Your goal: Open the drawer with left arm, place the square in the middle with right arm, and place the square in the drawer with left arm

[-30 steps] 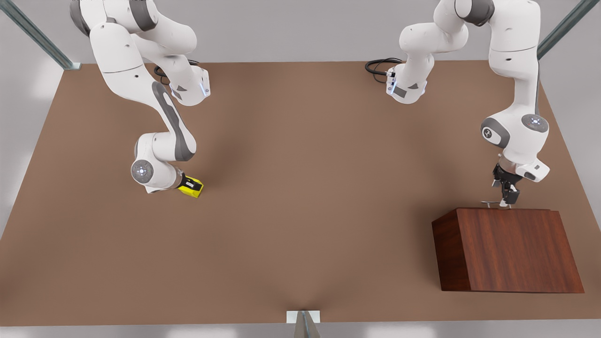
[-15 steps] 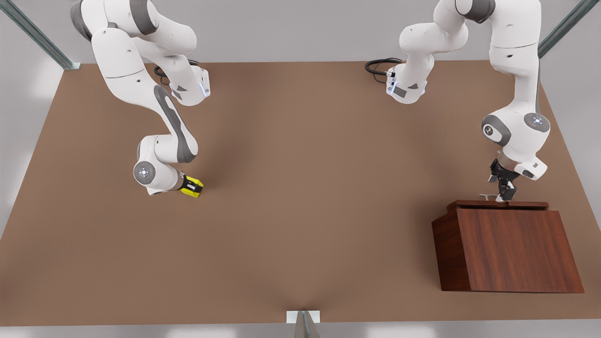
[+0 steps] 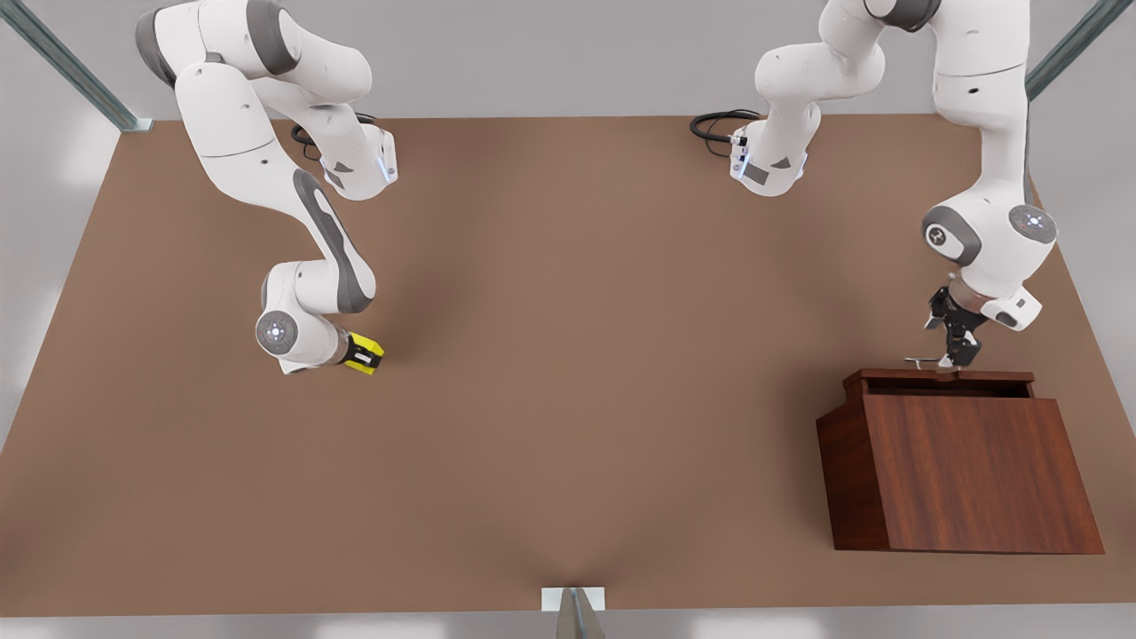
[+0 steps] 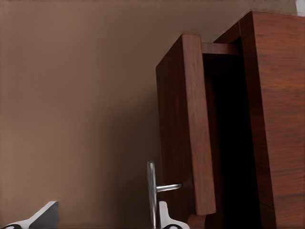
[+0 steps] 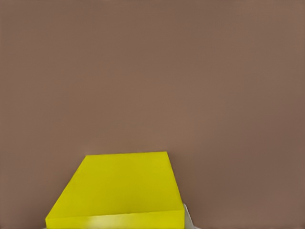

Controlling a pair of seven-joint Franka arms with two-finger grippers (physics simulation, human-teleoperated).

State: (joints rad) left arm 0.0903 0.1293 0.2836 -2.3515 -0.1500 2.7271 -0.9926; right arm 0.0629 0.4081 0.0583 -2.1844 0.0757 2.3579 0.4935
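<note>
Front view: the left gripper (image 3: 954,362) hangs at the far edge of the reddish-brown wood-grain box (image 3: 972,475), its fingers wide open, one hooked behind the thin silver bar handle (image 3: 923,360) of the drawer (image 3: 941,382). The drawer stands pulled out a short way toward the gripper, a dark slot open between its front panel and the box body. From the left wrist view, the drawer front (image 4: 188,124) is a flat panel of the same dark red wood grain, the handle (image 4: 151,191) a slim bright rod on a short post, right at the gripper's fingertips, one pale fingertip (image 4: 164,217) touching beside it. No writing or label can be read on the box or drawer.

Across the table, the right gripper (image 3: 359,355) sits low over the brown tabletop (image 3: 568,355) with the square (image 3: 366,353) between its fingers, closed on it. In the right wrist view the square (image 5: 119,188) is a plain bright yellow block with smooth unmarked faces, directly under the gripper, a pale fingertip (image 5: 187,217) against one side. Whether it touches the table cannot be told. The square lies well apart from the drawer, with the bare matte middle of the table between them.
</note>
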